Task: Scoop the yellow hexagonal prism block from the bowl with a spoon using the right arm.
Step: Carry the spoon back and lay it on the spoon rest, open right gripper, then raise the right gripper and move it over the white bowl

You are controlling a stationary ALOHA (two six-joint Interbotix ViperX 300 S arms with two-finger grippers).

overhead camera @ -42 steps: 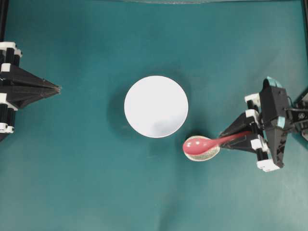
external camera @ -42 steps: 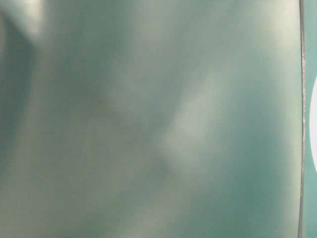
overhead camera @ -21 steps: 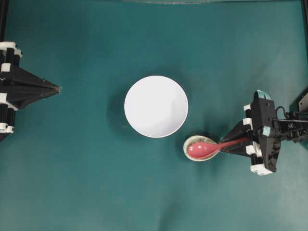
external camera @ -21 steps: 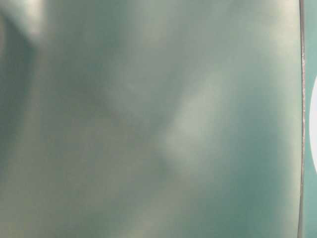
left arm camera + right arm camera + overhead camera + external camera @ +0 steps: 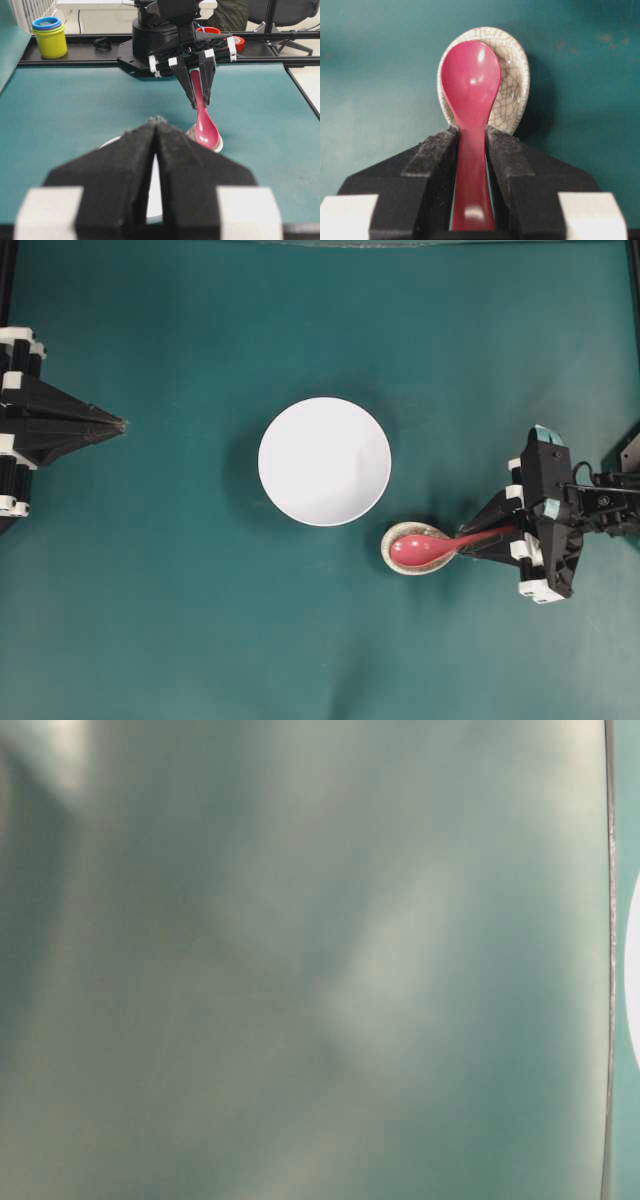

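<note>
Spoon [image 5: 470,95]: pink-red, scoop lying in the speckled oval rest [image 5: 514,75], handle running back between the fingers of the right pincer [image 5: 470,134]. The fingers hug the handle closely, with a thin sliver of tabletop [image 5: 200,620] showing along one side; cannot tell whether they are clamped or just released. Rest sits just beside the bowl [image 5: 300,440], at its lower-right edge in the overhead view, with the right pincer beyond it. Bowl interior reads plain white; the yellow block cannot be made out. Left pincer [image 5: 120,424]: well apart from the bowl on its opposite side, fingers pressed together, holding nothing.
</note>
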